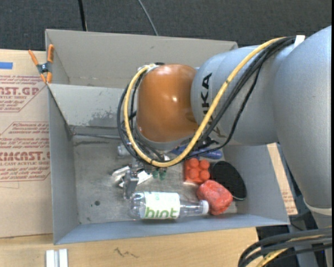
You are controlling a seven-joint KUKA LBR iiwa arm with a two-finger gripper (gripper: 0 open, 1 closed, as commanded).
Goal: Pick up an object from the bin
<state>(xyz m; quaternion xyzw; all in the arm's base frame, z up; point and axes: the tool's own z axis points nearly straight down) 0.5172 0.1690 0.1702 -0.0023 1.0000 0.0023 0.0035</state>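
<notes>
My gripper [128, 177] reaches down in the middle of the bin, its metal fingers showing below the orange cover, just above the bottle. A clear plastic bottle [164, 206] with a white label and green letters lies on its side along the near wall, right under the fingertips. A cluster of orange balls [197, 170] sits to the right of the gripper. Nothing is visible between the fingers.
A red crumpled lump [215, 196] lies by the bottle's cap at the near right. A black round disc [230, 178] rests against the right wall. A blue thing [210, 155] peeks out under the arm. The arm covers the bin's back right.
</notes>
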